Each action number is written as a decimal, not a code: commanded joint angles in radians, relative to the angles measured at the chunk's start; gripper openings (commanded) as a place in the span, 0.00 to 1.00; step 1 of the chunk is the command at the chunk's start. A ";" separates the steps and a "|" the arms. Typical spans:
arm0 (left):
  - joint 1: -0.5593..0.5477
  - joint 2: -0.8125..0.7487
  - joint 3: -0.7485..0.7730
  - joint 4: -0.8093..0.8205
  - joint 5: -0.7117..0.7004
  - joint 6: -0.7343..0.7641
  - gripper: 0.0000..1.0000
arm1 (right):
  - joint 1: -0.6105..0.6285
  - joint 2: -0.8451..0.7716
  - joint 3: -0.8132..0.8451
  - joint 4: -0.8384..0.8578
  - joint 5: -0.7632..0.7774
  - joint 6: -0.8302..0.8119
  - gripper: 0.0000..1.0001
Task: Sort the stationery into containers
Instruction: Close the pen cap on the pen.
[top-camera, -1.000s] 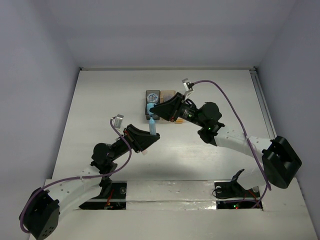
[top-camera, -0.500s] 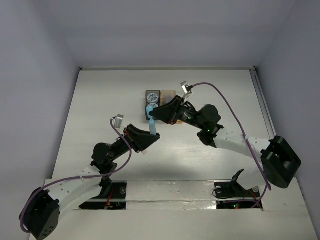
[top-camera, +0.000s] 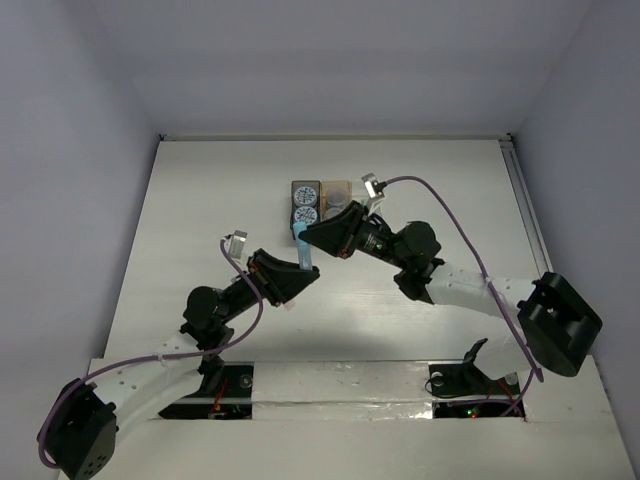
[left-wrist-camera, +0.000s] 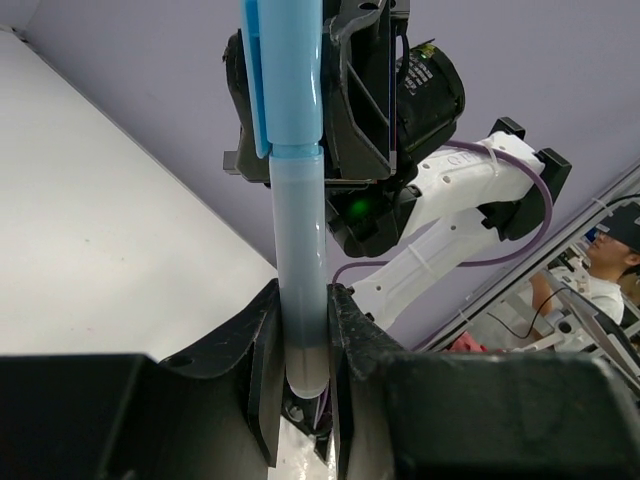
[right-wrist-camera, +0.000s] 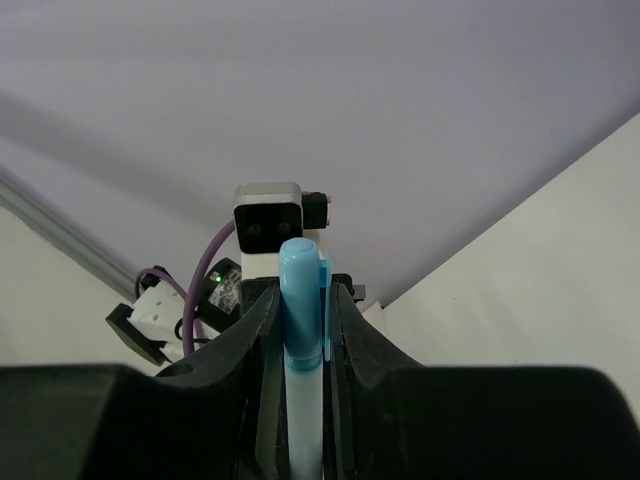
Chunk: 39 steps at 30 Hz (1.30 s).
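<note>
A light blue pen (top-camera: 303, 250) hangs above the table (top-camera: 200, 200), just at 6 o'clock of the row of boxes (top-camera: 323, 184). The left tool (top-camera: 300, 268) is clenched on the barrel at the pen's 6 o'clock end, and the right tool (top-camera: 305, 232) grips the clipped cap at its 12 o'clock end. The pen looks light, stiff and smooth, so it could twist or slide. The cap might pull off, so the barrel is the safer hold. Two patterned discs (top-camera: 306, 193) lie in the dark box. No brand or writing is legible.
</note>
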 joint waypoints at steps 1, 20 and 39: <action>-0.002 -0.018 0.054 0.061 -0.031 0.047 0.00 | 0.020 -0.008 -0.021 0.082 -0.002 0.009 0.05; -0.002 0.028 0.160 0.106 -0.005 0.081 0.00 | 0.061 -0.043 -0.104 -0.060 0.030 -0.073 0.02; 0.007 0.036 0.338 0.023 -0.002 0.117 0.00 | 0.081 -0.082 -0.160 -0.308 -0.036 -0.178 0.00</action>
